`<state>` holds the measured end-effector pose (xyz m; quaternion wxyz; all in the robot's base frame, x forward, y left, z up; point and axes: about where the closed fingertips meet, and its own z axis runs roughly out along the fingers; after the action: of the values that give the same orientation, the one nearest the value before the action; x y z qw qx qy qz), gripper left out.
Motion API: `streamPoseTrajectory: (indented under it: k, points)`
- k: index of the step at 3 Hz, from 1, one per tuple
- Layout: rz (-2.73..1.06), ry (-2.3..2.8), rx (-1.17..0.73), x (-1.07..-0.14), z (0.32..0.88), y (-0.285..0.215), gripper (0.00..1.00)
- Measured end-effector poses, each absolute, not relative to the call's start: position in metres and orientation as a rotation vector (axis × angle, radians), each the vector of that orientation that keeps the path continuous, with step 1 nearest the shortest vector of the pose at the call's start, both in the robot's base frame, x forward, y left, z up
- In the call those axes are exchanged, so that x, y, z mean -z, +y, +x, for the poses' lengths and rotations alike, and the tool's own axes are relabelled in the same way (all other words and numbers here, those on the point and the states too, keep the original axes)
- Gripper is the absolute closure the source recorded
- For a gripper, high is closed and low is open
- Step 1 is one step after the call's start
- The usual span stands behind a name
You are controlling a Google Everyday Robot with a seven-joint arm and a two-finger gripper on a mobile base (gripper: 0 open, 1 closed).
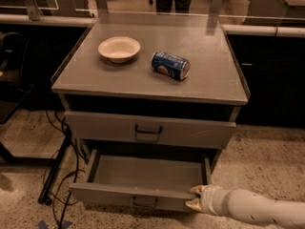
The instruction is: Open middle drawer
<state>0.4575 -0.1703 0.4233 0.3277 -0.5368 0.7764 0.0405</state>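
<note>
The middle drawer [128, 193] of the grey cabinet stands pulled out, its plain grey inside [147, 171] showing and its small dark loop handle [145, 202] on the low front panel. My gripper [194, 198], on a white arm coming in from the lower right, is at the right end of that front panel. Its two yellowish fingertips [197, 190] are apart, one above the other, and touch the panel's corner. They hold nothing.
The taller top drawer [148, 130] above is shut. On the cabinet top [209, 75] sit a white bowl [119, 48] and a blue can [170, 65] on its side. Black cables and a stand leg [57, 171] lie on the floor at the left.
</note>
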Motion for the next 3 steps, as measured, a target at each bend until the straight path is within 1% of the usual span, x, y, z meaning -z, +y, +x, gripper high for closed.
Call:
streamPoseTrajectory:
  k: [1,3]
  points:
    - [-1.406,2.033,-0.106,-0.4233,0.4575,-0.1703,0.81]
    - [-1.406,2.033,-0.106,-0.4233,0.4575,-0.1702,0.34]
